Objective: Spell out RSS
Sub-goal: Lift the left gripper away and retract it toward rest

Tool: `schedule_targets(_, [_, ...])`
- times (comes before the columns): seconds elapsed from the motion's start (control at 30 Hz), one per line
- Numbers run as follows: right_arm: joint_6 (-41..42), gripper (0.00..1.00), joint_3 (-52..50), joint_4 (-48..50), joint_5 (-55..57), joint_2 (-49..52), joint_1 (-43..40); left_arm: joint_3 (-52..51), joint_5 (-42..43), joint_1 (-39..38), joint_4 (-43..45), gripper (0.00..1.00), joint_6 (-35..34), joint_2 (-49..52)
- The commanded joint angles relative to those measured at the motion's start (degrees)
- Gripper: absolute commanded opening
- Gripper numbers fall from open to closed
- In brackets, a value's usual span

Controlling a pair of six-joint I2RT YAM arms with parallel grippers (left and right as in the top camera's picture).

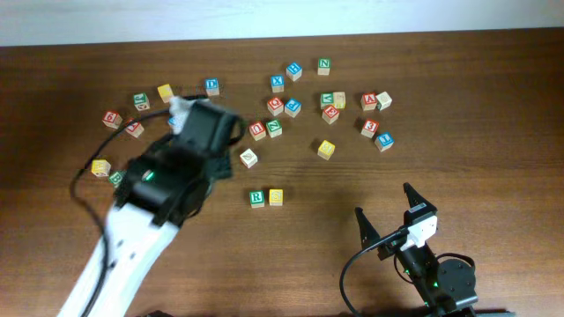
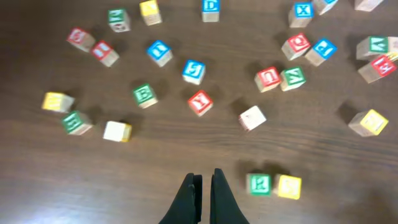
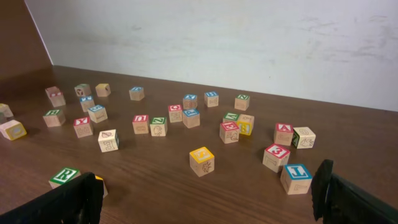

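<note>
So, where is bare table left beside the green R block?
The brown wooden table is bare from the yellow wooden block, right of the green wooden R block, to the open right gripper. Crowded: the scattered letter blocks behind them.

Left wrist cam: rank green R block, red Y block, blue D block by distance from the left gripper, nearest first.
1. green R block: beside the left gripper, toward image right.
2. red Y block: straight ahead, mid-frame.
3. blue D block: far ahead, at the top edge.
</note>
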Motion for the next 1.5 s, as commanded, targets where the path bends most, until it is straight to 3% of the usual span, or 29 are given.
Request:
schedule_targets(0.0, [0.63, 0.98, -0.42, -0.20, 0.44, -0.42, 0.31, -9.92, 5.46, 4.02, 3.26, 0.00, 5.20, -6.38])
schedule_targets(0.1, [0.66, 0.98, -0.42, -0.20, 0.44, -0.42, 0.31, -18.80, 14.75, 8.72, 10.40, 0.00, 9.33, -8.68])
schedule_targets(0.3, [0.66, 0.98, -0.42, -0.20, 0.44, -0.42, 0.31, -22.51, 17.66, 16.33, 17.46, 0.00, 13.25, -6.64])
schedule_targets(0.47, [0.66, 0.98, -0.42, -0.22, 0.44, -0.42, 0.31, -22.64, 18.12, 16.35, 18.88, 0.00, 13.66, 1.49])
schedule_targets(0.63, [0.63, 0.98, -0.42, -0.20, 0.44, -0.42, 0.31, -25.59, 23.65, 15.74, 21.70, 0.00, 19.10, 8.57])
schedule_targets(0.77, [0.63, 0.98, -0.42, -0.20, 0.44, -0.42, 0.31, -33.33, 27.56, 13.46, 33.38, 0.00, 19.12, 9.25])
schedule_targets(0.87, [0.63, 0.98, -0.42, -0.20, 0.44, -0.42, 0.31, -34.40, 29.66, 13.27, 37.16, 0.00, 19.08, 11.69])
schedule_targets(1.47, [0.63, 0.98, -0.42, -0.20, 0.44, -0.42, 0.31, -34.40, 28.20, 6.88, 41.94, 0.00, 10.45, 18.16])
